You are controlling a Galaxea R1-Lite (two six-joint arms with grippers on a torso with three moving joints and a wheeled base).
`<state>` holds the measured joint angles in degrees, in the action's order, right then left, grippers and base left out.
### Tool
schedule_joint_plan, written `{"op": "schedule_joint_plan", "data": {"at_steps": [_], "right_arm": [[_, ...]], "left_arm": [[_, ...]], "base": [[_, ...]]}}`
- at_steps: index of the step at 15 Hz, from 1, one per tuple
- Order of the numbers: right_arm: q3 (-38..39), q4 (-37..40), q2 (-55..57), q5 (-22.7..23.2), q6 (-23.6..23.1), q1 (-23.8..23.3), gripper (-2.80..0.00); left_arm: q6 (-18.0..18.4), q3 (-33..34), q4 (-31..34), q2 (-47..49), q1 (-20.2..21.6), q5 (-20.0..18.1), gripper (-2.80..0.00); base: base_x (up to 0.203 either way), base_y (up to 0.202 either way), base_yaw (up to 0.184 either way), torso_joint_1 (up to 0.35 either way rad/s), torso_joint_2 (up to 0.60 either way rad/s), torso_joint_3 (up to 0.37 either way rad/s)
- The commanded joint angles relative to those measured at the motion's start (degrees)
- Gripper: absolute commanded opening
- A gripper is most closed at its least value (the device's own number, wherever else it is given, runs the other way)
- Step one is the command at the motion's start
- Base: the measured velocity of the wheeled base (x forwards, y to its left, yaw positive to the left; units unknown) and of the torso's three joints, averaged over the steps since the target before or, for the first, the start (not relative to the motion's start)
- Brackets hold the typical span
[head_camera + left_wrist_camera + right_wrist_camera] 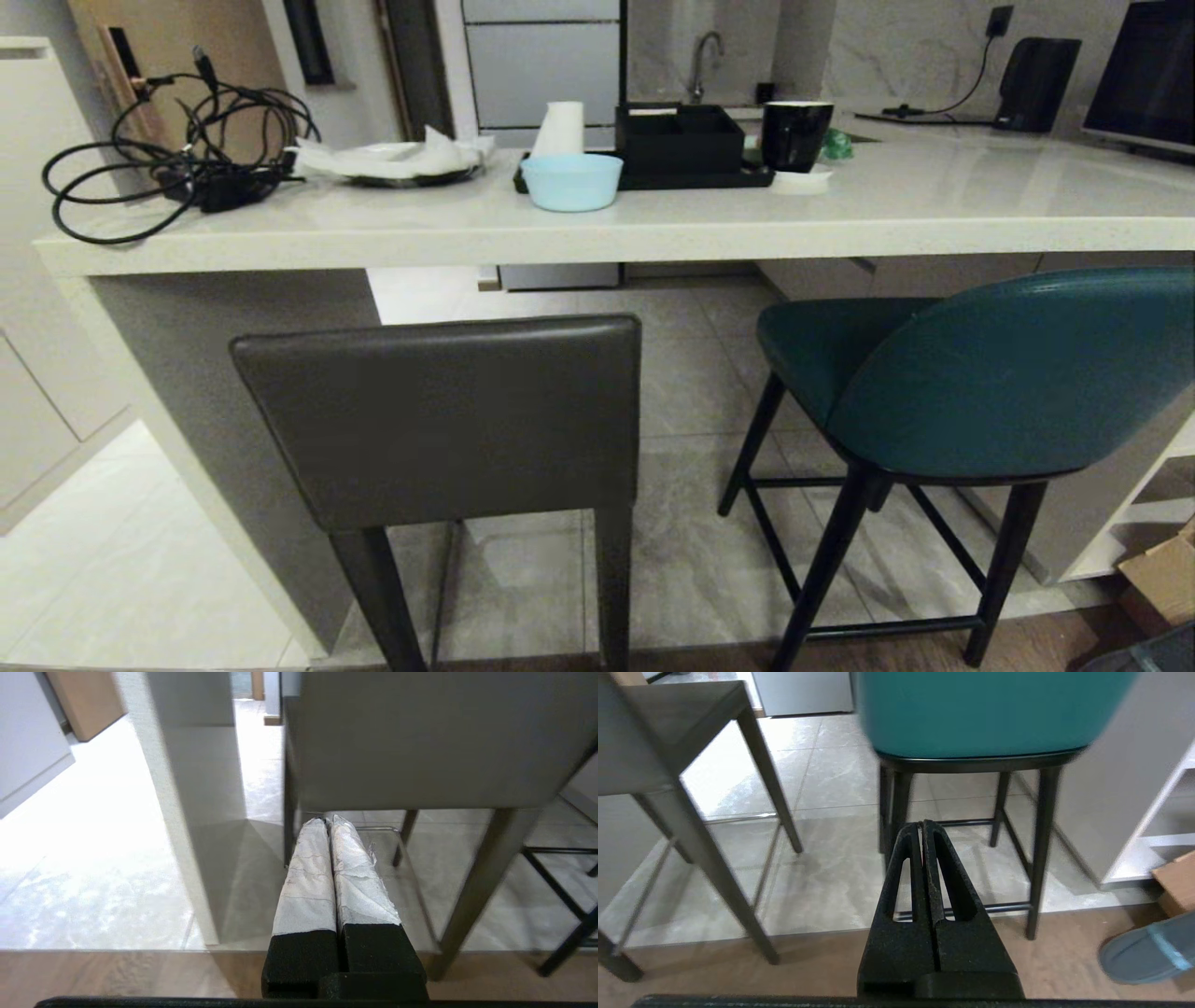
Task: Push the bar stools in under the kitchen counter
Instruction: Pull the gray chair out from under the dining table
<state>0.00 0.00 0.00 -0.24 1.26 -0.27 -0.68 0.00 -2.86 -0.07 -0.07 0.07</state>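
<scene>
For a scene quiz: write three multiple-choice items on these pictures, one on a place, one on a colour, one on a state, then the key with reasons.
1. Where is the grey stool relative to the teal stool in the head view?
A. left of it
B. right of it
C. stacked on it

2. What colour is the bowl on the counter?
A. red
B. light blue
C. yellow

3. How stand the left gripper and right gripper?
A. both wide open
B. one holds a cup
C. both shut, empty

Key: A, its flat back shows on the left; B, the bowl is pale blue; C, each pair of fingers meets with nothing between.
</scene>
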Motion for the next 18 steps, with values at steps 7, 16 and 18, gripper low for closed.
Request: {"op": "schedule_joint_plan", "data": {"at_steps": [7, 16, 18], "right_arm": [[0.0, 0.0, 0.0, -0.02, 0.05, 0.0, -2.8], [0.0, 0.0, 0.0, -0.02, 0.06, 0.0, -2.8], [0.0, 0.0, 0.0, -0.02, 0.06, 0.0, -2.8]], "left_arm": [[-0.02, 1.05, -0.04, 0.07, 0.02, 0.01, -2.8], [-0.02, 1.05, -0.04, 0.07, 0.07, 0.01, -2.8], [-0.02, 1.05, -0.04, 0.07, 0.07, 0.01, -2.8]], "base": [[0.0, 0.197, -0.001, 0.001, 0.01, 0.003], [0.0, 0.114, -0.001, 0.002, 0.0, 0.003], [0.0, 0.0, 0.0, 0.0, 0.0, 0.0]]}}
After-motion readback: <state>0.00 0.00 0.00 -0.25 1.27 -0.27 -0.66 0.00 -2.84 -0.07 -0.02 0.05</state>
